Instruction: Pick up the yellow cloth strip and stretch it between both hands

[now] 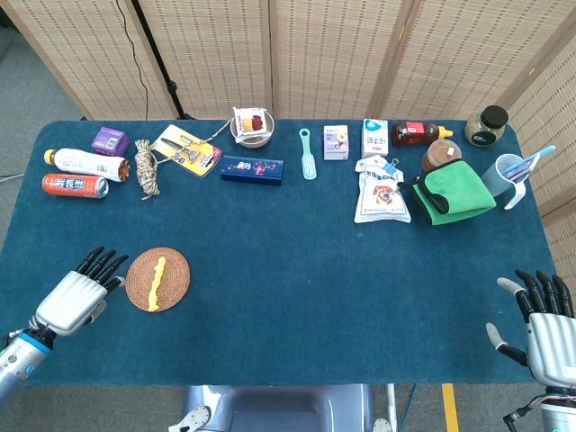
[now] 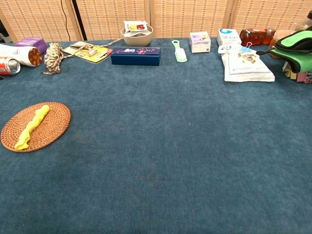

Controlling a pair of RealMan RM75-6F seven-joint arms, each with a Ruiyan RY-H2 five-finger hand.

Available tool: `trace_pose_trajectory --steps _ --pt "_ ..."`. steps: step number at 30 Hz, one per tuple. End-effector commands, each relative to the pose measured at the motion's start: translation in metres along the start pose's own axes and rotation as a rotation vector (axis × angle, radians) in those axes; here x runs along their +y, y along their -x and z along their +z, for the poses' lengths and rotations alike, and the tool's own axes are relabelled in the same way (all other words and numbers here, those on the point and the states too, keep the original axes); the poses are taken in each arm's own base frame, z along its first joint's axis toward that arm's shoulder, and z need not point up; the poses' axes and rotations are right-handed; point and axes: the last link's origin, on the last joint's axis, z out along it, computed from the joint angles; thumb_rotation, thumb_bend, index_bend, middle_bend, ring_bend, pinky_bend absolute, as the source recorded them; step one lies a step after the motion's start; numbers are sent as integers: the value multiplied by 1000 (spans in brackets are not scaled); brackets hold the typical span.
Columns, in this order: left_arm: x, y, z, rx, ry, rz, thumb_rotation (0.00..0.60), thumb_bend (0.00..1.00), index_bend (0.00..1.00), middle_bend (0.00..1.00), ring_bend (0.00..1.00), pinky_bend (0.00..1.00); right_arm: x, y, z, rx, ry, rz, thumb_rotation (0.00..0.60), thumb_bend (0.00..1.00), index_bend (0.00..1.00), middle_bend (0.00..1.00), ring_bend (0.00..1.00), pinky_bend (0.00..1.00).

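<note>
A yellow cloth strip lies on a brown woven mat (dark teal tablecloth beneath).

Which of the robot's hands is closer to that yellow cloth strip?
Left. The left hand sits just beside the yellow cloth strip on its round woven mat; the right hand is across the table.
</note>
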Motion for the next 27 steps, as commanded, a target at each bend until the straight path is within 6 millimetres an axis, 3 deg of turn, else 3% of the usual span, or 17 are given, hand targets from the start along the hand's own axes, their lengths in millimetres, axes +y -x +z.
trace_pose_trajectory --steps 1,12,27 --pt "7 11 11 -3 40 11 600 351 331 66 13 11 0 -1 0 3 0 -3 600 307 240 133 69 0" --pt "18 34 34 47 108 11 600 351 356 39 1 11 1 -2 -3 8 13 -6 600 307 238 133 69 0" --pt "28 46 50 55 146 13 600 351 356 34 0 11 3 -6 -5 17 22 -11 600 307 237 133 70 0"
